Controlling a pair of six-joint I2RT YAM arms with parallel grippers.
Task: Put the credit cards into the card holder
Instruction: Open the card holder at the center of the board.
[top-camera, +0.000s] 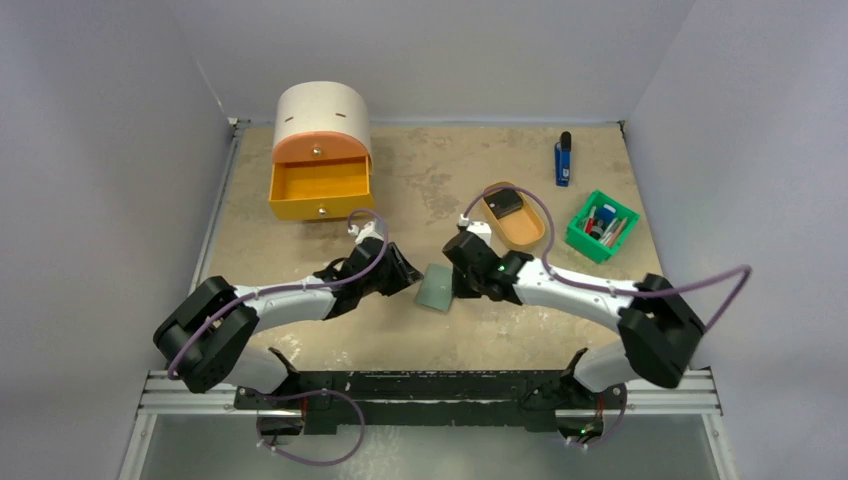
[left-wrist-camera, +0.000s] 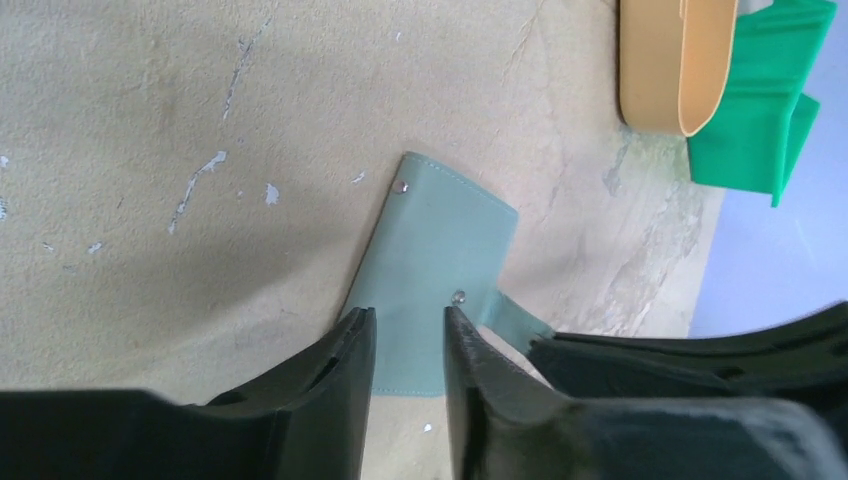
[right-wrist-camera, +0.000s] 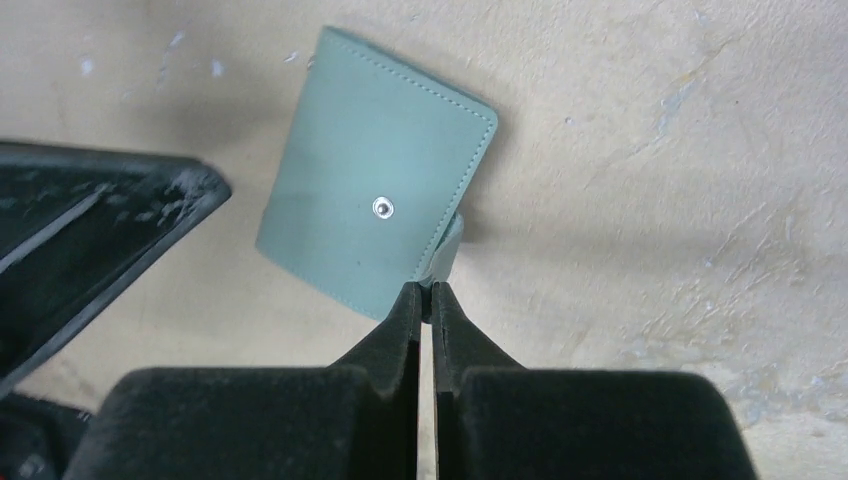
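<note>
The grey-green card holder (top-camera: 436, 288) lies closed and flat on the table between my two grippers. My right gripper (right-wrist-camera: 425, 292) is shut on its snap tab (right-wrist-camera: 451, 242), at the holder's near corner. My left gripper (left-wrist-camera: 408, 322) hovers over the opposite edge of the card holder (left-wrist-camera: 440, 240) with its jaws a little apart; the green cover shows through the gap and nothing is pinched. Black credit cards lie in the tan oval tray (top-camera: 524, 231) behind the right arm.
A green bin (top-camera: 601, 226) of small items stands right of the tray. A blue-and-black stick (top-camera: 563, 158) lies at the back right. An orange drawer box (top-camera: 320, 180) with its lower drawer open stands at the back left.
</note>
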